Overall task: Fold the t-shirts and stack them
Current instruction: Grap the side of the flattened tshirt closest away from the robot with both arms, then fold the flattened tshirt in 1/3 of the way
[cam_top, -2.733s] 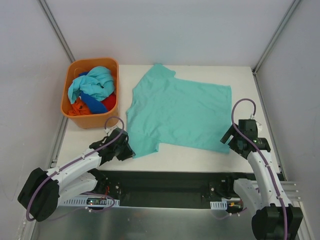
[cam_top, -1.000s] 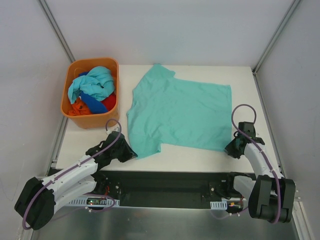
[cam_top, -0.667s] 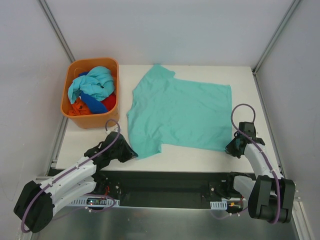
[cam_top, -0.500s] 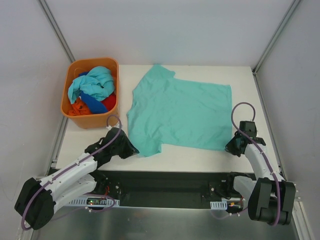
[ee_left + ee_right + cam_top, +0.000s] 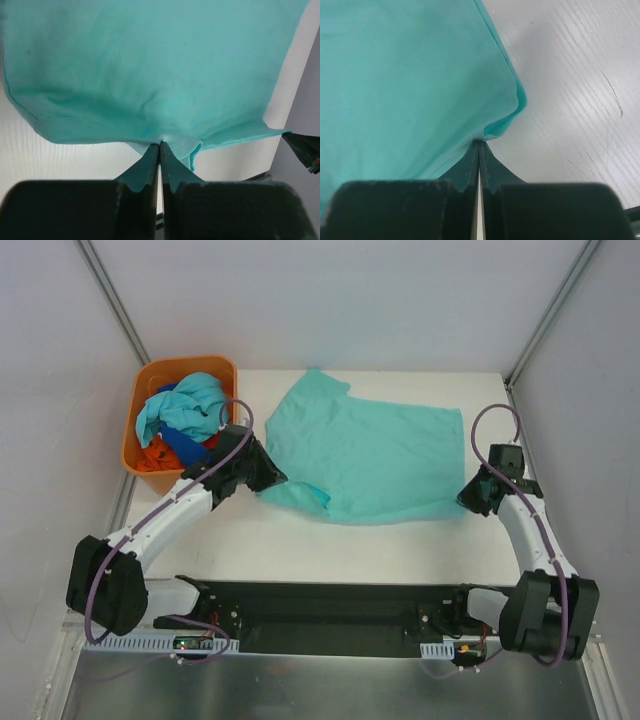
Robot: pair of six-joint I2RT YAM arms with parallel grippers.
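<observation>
The teal-green t-shirt (image 5: 375,450) lies on the white table (image 5: 300,545), occupying the centre and the far half of the surface. One sleeve points toward the far edge at the left, and the body extends to the right. The far portion of the garment rests flat. The near edge is held up at two points. The cloth along it is doubled into a soft roll, most plainly at the near-left corner.

The left gripper (image 5: 270,478) is clenched on the near-left edge of this shirt. In the left wrist view its jaws stand pressed together with a pinch of teal cloth between the tips. The fabric drapes away from that pinch in a shallow sag, with a small fold beside the tips. The left arm reaches diagonally across the left side of the table. The gripper sits just beside the near-right corner of the orange basket (image 5: 128,445).

The right gripper (image 5: 472,498) is clenched on the near-right corner of the same shirt. In the right wrist view its jaws are closed with no visible gap, and the corner of the cloth curls over at the tips. Bare table shows to one side of it.

The basket stands at the far-left corner of the table. It holds a crumpled heap: a light aqua shirt (image 5: 185,405) on top, a blue shirt (image 5: 190,450) under it, and an orange-red shirt (image 5: 155,457) at the near side.
</observation>
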